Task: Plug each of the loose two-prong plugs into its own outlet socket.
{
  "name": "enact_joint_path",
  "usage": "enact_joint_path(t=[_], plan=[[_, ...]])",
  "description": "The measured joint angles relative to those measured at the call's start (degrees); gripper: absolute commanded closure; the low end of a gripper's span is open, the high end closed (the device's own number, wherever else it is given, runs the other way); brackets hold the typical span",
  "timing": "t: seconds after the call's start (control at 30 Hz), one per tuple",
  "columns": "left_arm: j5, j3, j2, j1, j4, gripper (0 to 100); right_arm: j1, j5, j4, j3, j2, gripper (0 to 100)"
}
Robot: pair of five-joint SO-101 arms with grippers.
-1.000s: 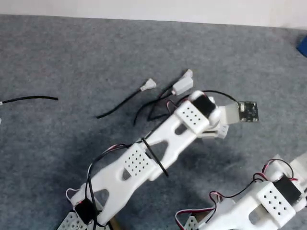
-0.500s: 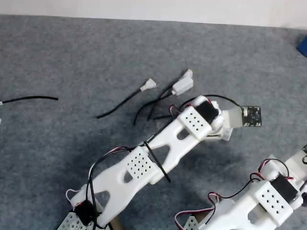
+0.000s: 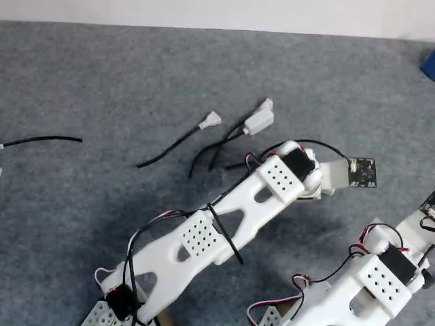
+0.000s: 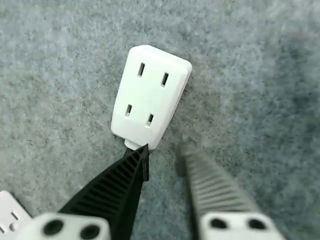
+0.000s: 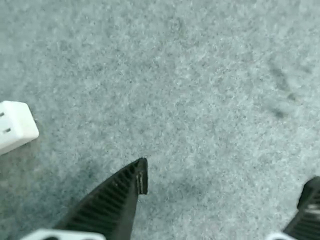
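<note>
Grey felt table [image 3: 102,75]: white outlet block [image 4: 150,95], small plug [image 3: 209,122], larger plug [image 3: 259,121], black cable [image 3: 41,140].

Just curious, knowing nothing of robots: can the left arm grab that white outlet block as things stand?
Probably yes: the open left pincer sits right at the outlet block, with nothing between them.

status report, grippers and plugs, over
Left gripper open, empty, one fingertip at the white outlet edge. Right gripper open over carpet. Plugs loose on carpet, unplugged. Outlet slots empty, unobstructed.
</note>
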Motion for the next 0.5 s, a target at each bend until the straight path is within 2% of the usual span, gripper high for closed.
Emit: enact_joint_path(t=[0.2, 0.5], plan=[[-0.18, -0.35, 0.0, 0.0, 0.35, 71, -0.09, 0.0, 0.0, 0.0, 0.0, 55.5], [-1.32, -7.65, 0.53, -2.02, 3.25, 74, -2.37, 0.0, 0.0, 0.0, 0.0, 55.5]])
